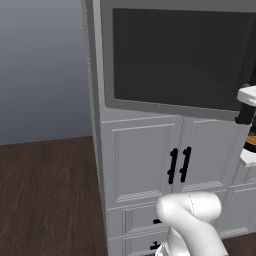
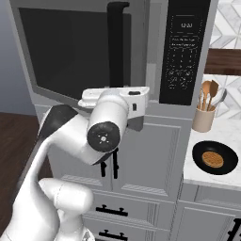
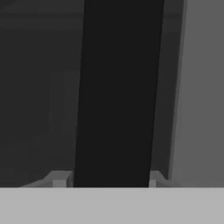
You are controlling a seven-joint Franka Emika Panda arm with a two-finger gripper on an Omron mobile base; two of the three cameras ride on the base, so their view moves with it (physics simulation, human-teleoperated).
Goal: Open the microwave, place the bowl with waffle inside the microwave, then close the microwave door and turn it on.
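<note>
The microwave [image 2: 141, 28] sits in the white cabinet wall, its black control strip [image 2: 185, 52] on the right. The microwave door [image 1: 175, 55] with its dark glass looks a little ajar at the handle side. In the hand view the long black bar handle [image 3: 116, 92] runs between my fingertips [image 3: 59, 179], which press on both of its sides. My gripper [image 2: 118, 96] is shut on the handle's lower end and also appears at the right edge of the left base view [image 1: 246, 111]. The black bowl [image 2: 215, 157] stands on the counter at the right, holding the waffle [image 2: 212, 158].
A beige utensil holder [image 2: 204, 117] with wooden spoons stands behind the bowl on the white counter [image 2: 197, 176]. White cabinet doors with short black handles [image 1: 179, 165] are below the microwave, with drawers under them. Dark wood floor [image 1: 45, 200] lies to the left.
</note>
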